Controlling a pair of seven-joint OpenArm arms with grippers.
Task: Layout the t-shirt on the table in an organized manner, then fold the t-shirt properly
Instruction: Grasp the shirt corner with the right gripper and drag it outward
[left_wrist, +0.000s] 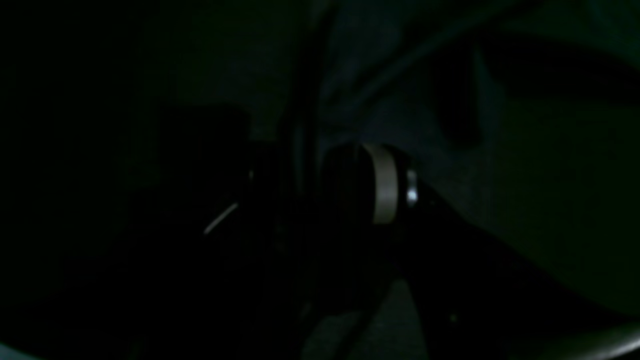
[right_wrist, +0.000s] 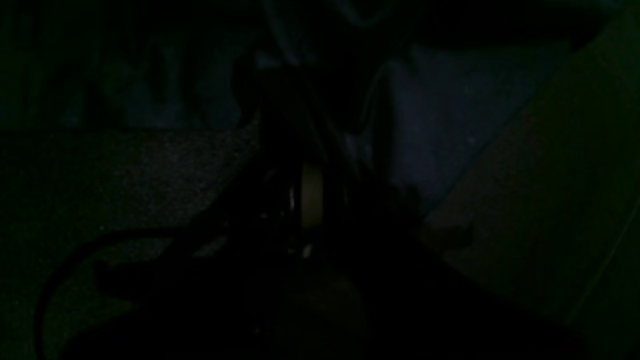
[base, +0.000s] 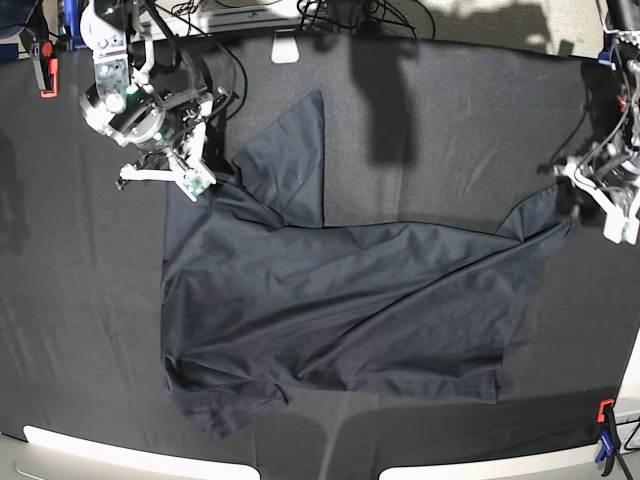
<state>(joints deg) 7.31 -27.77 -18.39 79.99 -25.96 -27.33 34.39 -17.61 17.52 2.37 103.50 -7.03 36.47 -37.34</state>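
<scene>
Navy t-shirt (base: 340, 300) mid-table (base: 80, 330), cloth margins on every side.

My right arm (base: 135, 95) is a bulky black-and-silver housing with a round grey joint, green lights on its face and black cables looping off the back. My right gripper (base: 190, 180) has white jaw plates. My left gripper (base: 605, 195) is white too, hung with thin black cables. Both wrist views show a pale upright bar on dark hardware.
</scene>
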